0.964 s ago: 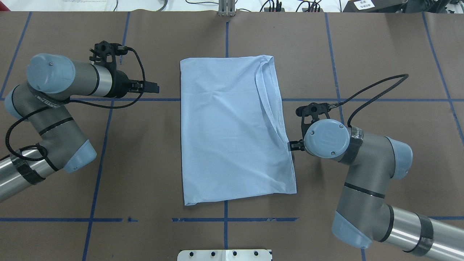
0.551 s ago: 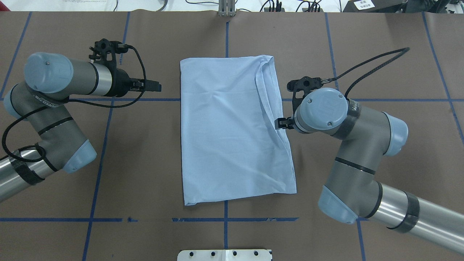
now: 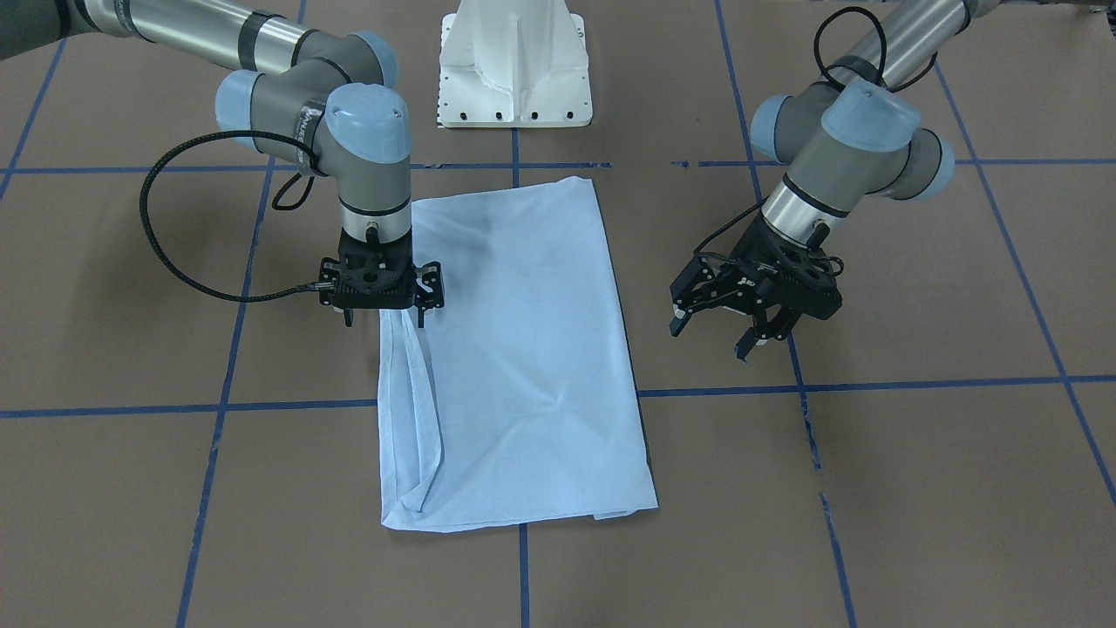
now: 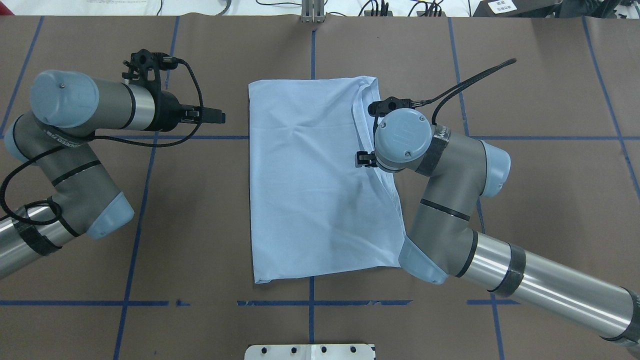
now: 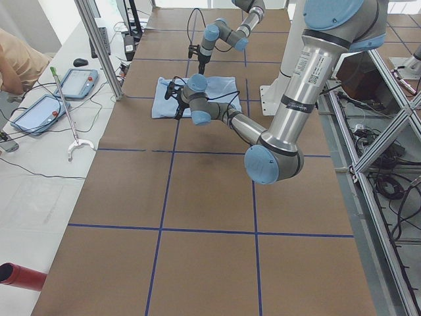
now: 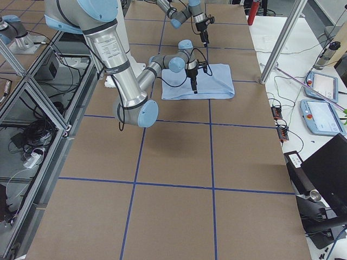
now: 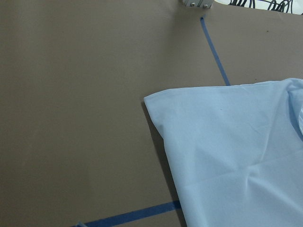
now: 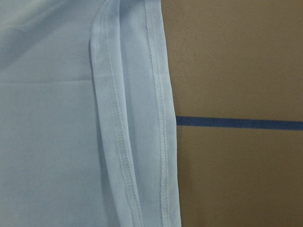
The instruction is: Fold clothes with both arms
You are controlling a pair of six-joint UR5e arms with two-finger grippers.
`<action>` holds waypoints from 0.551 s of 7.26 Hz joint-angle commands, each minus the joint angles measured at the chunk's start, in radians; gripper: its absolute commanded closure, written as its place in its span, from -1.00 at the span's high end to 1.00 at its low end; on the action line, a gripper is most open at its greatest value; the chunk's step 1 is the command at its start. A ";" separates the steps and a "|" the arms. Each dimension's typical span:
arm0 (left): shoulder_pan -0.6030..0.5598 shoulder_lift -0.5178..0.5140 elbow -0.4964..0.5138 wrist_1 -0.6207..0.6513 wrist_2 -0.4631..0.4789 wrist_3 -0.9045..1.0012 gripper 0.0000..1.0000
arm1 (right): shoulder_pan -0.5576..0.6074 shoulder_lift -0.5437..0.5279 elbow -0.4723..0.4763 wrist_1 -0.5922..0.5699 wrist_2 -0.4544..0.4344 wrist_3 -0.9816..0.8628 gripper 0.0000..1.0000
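The clothes are one light blue T-shirt folded into a tall rectangle, flat in the middle of the brown table. Its stitched hems are stacked along the robot's-right edge. My right gripper points straight down over that hemmed edge, open, one finger on each side of it, holding nothing. In the overhead view the wrist hides most of it. My left gripper hovers open and empty beside the shirt's opposite edge, apart from the cloth. The left wrist view shows the shirt's far corner.
The white pedestal base stands at the robot's side of the table. Blue tape lines grid the brown surface. A metal post and cables sit at the far edge. Tablets and a person's sleeve lie beyond the table.
My right arm has swung away from the robot and inward along the shirt's hemmed edge, from beside the cloth to above it. My left gripper crept slightly toward the shirt.
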 commanded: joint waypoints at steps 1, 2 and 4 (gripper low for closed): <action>0.000 0.001 -0.007 0.000 0.001 0.002 1.00 | 0.000 0.011 -0.064 0.005 0.000 -0.041 1.00; 0.000 0.003 -0.007 0.000 0.003 0.004 1.00 | -0.003 0.014 -0.064 0.005 0.001 -0.041 1.00; 0.000 0.004 -0.007 0.000 0.003 0.004 1.00 | -0.010 0.029 -0.066 0.005 0.001 -0.041 1.00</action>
